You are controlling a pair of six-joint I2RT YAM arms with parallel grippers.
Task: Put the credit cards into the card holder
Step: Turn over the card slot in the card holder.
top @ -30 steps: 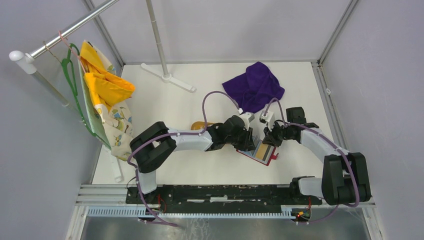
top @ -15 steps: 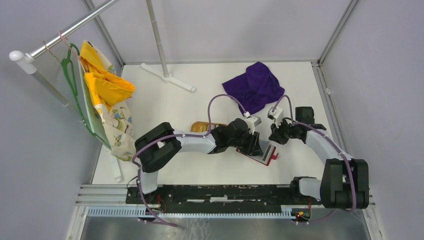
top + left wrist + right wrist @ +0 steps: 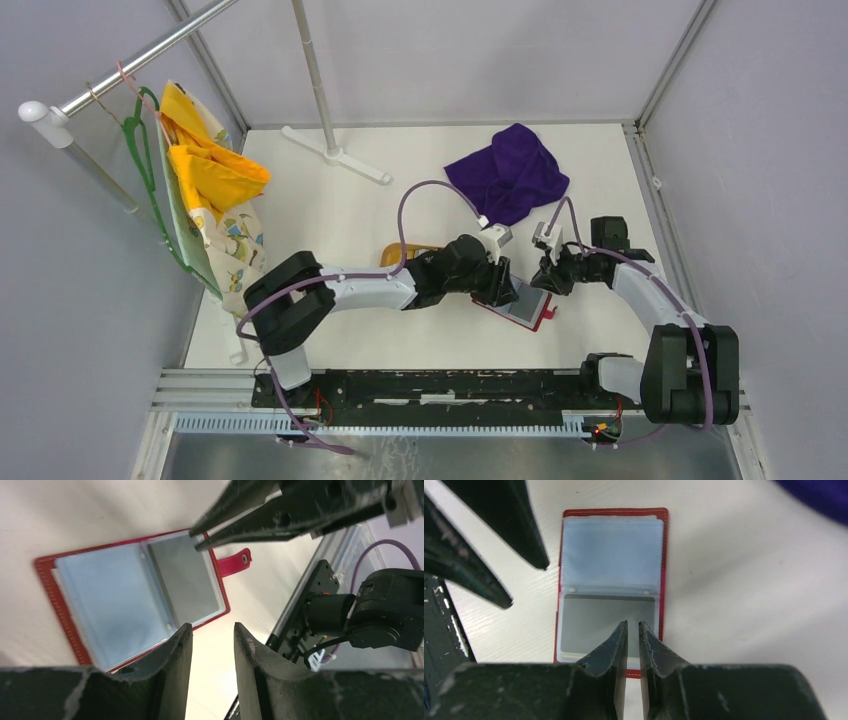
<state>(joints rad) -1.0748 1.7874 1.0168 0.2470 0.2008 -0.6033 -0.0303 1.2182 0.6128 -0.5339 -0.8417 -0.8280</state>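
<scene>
Card holder [image 3: 522, 303]: red, lying open and flat on the table, right of centre in the overhead view. It looks light and floppy with slick clear sleeves, so expect it to slide; pin its red border. Grey card [image 3: 609, 622]: already in a sleeve, thin and stiff; pinch it by a short edge. Left gripper [image 3: 209, 650]: jaws partly apart, holding nothing. Right gripper [image 3: 633, 630]: jaws barely parted, holding nothing.

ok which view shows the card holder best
Right wrist: the card holder lies open, square-on, a grey card in one pocket. Left wrist shows it slanted; top external, small and partly under the left arm.
</scene>
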